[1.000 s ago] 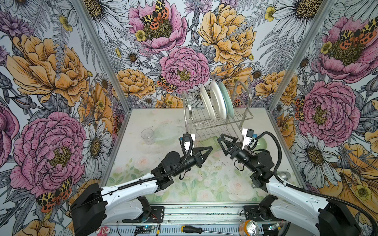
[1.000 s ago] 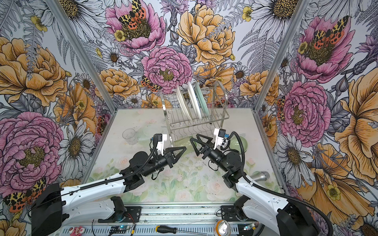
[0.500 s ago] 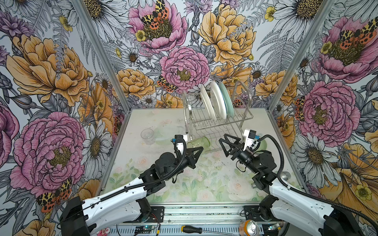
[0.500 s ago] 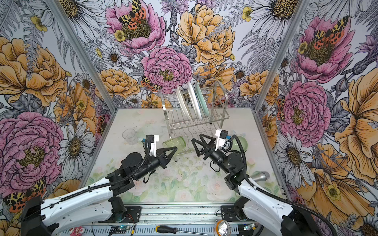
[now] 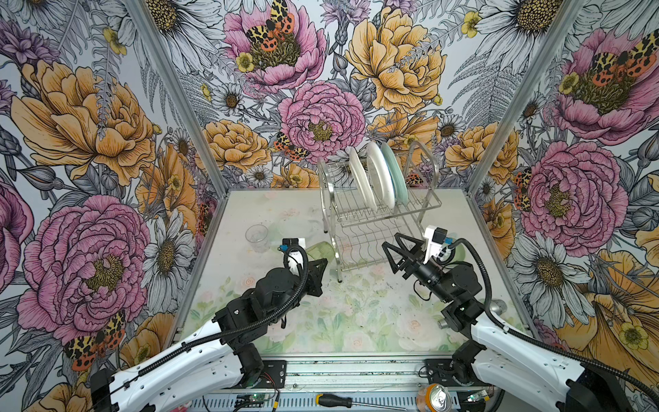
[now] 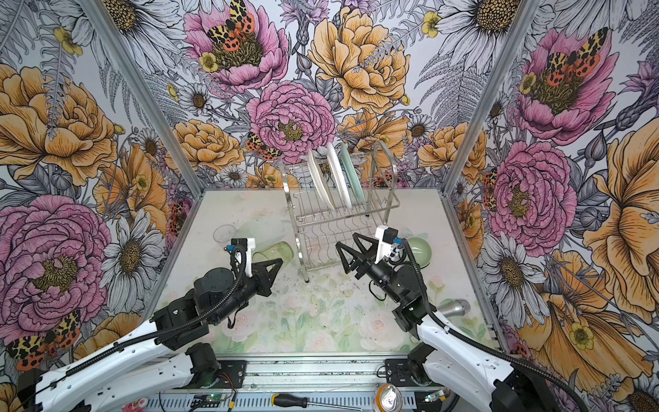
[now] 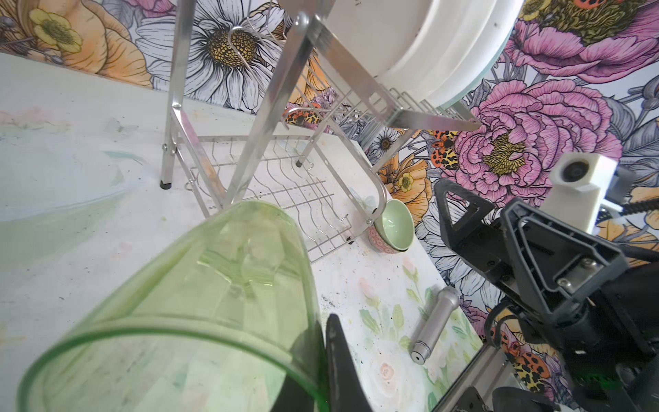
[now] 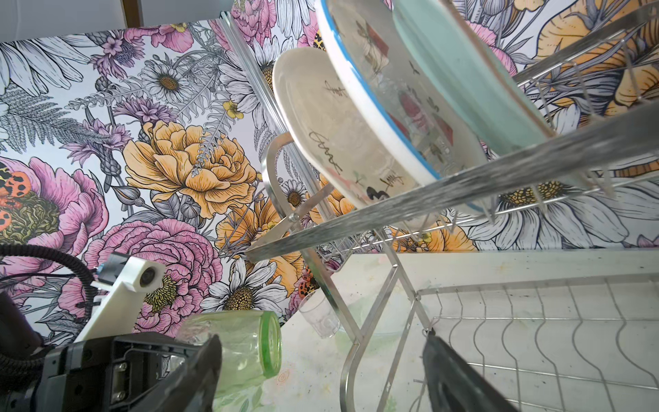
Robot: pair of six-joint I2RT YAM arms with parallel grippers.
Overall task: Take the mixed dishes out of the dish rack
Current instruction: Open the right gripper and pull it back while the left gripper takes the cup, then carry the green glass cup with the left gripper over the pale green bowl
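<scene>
Left claw (image 6: pixel 280 262): clenched on the wall of the green tumbler (image 6: pixel 272 251) near its mouth. In the left wrist view one black finger (image 7: pixel 338 360) lies along the outside of the rim.
Green tumbler: on its side, just left of the dish rack (image 5: pixel 392 214). Its mouth faces the left wrist and its base is near the rack's front left leg. Whether it touches the worktop (image 5: pixel 356 314) cannot be told.
Right claw (image 5: pixel 390 239): released, with the jaws spread wide and nothing between them. It hovers before the right front of the rack's lower shelf.
Upper shelf: three plates stand on edge in the slots, side by side. From left to right they are the cream plate with black drawings (image 8: pixel 321 125), the white fruit-print plate (image 8: pixel 392 107) and the mint green plate (image 8: pixel 463 71).
Clear glass (image 5: pixel 256 237): upright on the worktop, left of the rack and near the tumbler.
Pale green bowl (image 7: pixel 394 224): nested in the speckled bowl (image 7: pixel 381 246), on the worktop just beside the rack's right front foot.
Grey metal cylinder (image 6: pixel 453 306): lying on the worktop by its right edge, close to the right arm.
</scene>
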